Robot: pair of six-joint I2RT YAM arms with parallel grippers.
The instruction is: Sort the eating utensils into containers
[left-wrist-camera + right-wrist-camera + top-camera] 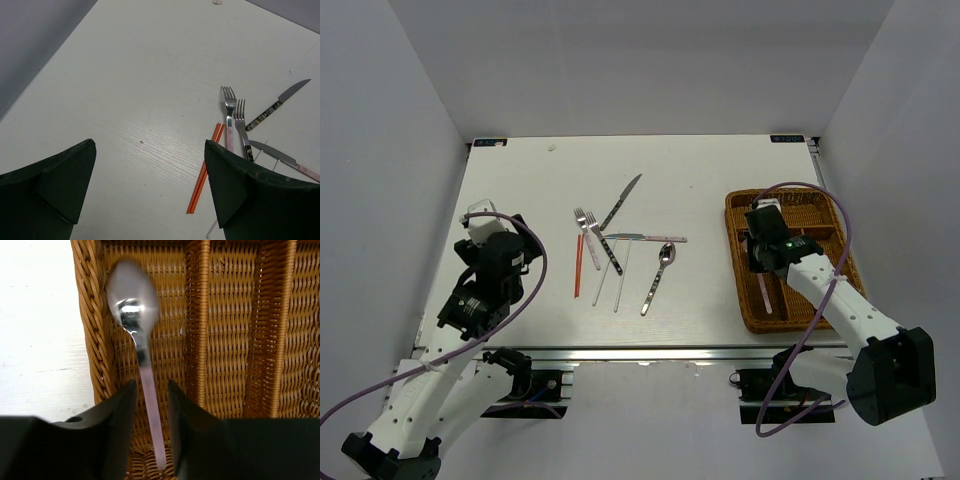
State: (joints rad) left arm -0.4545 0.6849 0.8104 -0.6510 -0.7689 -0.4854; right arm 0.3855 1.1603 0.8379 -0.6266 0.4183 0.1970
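Where the arms stand bolted at the near edge: white table [520, 180], matte, with plain white walls [400, 100] on three sides.

Left gripper [150, 145]: fingers wide apart, holding nothing, bare tabletop beneath and ahead. To its right lie two red-orange chopsticks [205, 170], fork [229, 105], second fork [240, 117] and pink-handled knife [280, 159], with a dark-handled knife [280, 102] beyond.

Right gripper [151, 387]: fingers slightly parted over the wicker tray [92, 340], leftmost narrow compartment. Pink-handled spoon [132, 290] lies between them, gripped by neither, bowl ahead. Tray wall just left of the fingers, open table past it.
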